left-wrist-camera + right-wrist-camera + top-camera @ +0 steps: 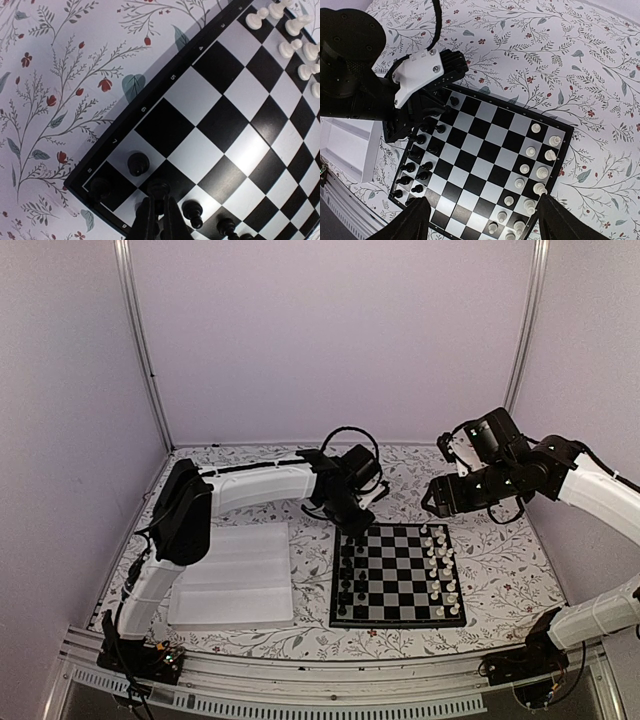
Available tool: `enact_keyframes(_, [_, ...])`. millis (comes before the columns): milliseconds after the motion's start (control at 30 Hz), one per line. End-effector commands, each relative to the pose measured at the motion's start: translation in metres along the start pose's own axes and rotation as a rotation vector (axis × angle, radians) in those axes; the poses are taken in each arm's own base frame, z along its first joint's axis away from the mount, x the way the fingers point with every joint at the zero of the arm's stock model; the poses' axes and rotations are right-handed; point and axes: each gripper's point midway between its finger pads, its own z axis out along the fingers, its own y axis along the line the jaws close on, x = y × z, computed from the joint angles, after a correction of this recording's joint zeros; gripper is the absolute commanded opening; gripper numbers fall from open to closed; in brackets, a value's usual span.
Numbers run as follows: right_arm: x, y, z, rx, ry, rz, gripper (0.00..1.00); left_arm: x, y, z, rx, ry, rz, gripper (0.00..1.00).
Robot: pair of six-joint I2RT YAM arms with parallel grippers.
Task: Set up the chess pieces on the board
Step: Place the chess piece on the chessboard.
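The left gripper [156, 212], fingers pinched together on an upright black chess piece [159, 190], holds it directly beneath the wrist near the board's [220, 65] far left corner, while the right gripper [437, 498] hangs wide open, farther off.

Lab test booth — aluminium frame [143, 340], plain panels [330, 330].

White digits are printed along the thin black border of the small square black-and-white chequered chessboard [159, 93]. In the left wrist view 8, 7, 6, 5 and 4 read clearly (marks nearer either corner are too small to tell).
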Motion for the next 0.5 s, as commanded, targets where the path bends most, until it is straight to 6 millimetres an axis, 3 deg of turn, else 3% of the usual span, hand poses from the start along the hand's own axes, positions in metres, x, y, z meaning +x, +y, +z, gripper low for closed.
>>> enact_keyframes(0, [-0.0032, 0.0009, -0.0009, -0.012, -0.018, 0.012, 0.77, 0.0094, -0.0015, 0.0087, 0.005, 0.032, -0.006, 0.02])
enact_keyframes(467, [-0.0014, 0.0001, 0.0032, -0.008, -0.012, 0.006, 0.77, 0.0147, -0.0096, 0.0137, 0.052, 0.048, -0.010, 0.02])
